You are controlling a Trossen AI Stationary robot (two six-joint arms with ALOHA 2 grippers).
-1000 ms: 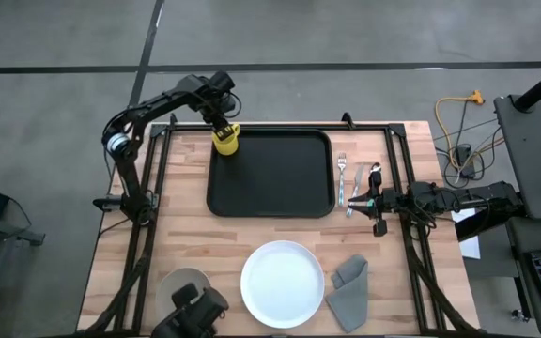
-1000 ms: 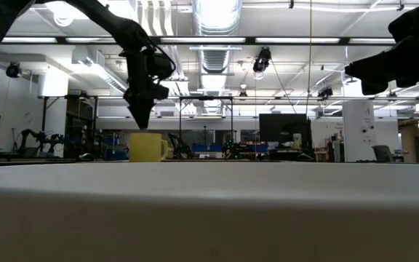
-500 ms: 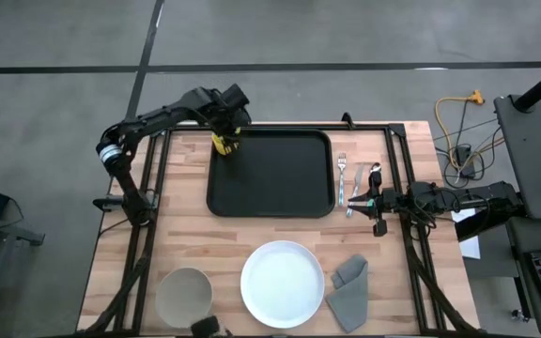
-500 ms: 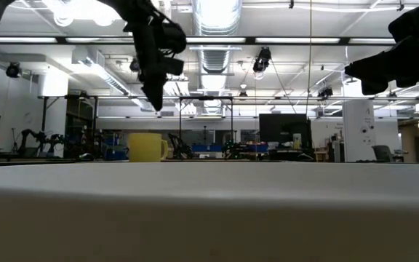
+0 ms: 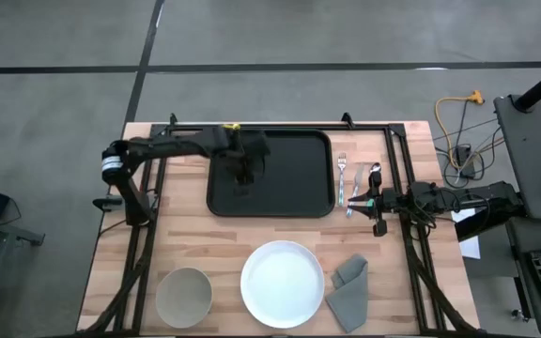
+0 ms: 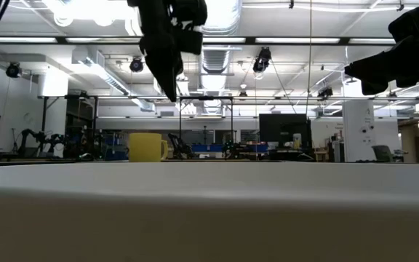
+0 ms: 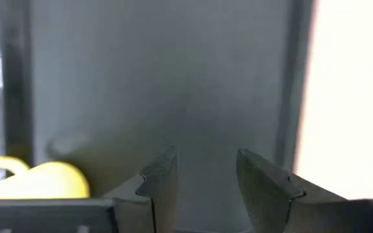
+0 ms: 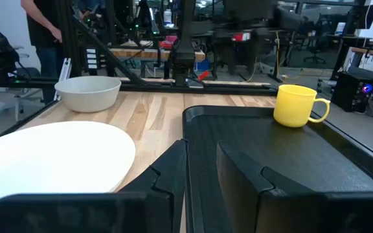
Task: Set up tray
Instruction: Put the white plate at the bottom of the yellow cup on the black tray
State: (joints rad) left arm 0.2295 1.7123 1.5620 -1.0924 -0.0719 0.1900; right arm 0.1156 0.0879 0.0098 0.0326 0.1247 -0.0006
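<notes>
Left end effector [image 5: 250,167] hovers over the tray's [image 5: 294,192] 9 o'clock side, fingers apart and holding nothing; yellow mug [image 8: 298,105] sits in the tray's 11 o'clock corner, so the mug step looks done. Tray is at worktop [image 5: 186,235] 12 o'clock; next likely bowl [image 5: 183,294] at 7 o'clock or plate [image 5: 283,283] at 6 o'clock, needing a rim grasp. Right end effector [image 5: 376,200] waits at 3 o'clock by the cutlery [image 5: 350,181], fingers slightly parted, empty; no readable labels.

The desk [image 5: 186,235] is pale wood with lines in it. On it, the tray [image 5: 289,188] looks like smooth black plastic. Beside the tray, a shiny metal fork [image 5: 341,178], a glossy white plate [image 5: 283,283] and a soft grey cloth [image 5: 349,291].
</notes>
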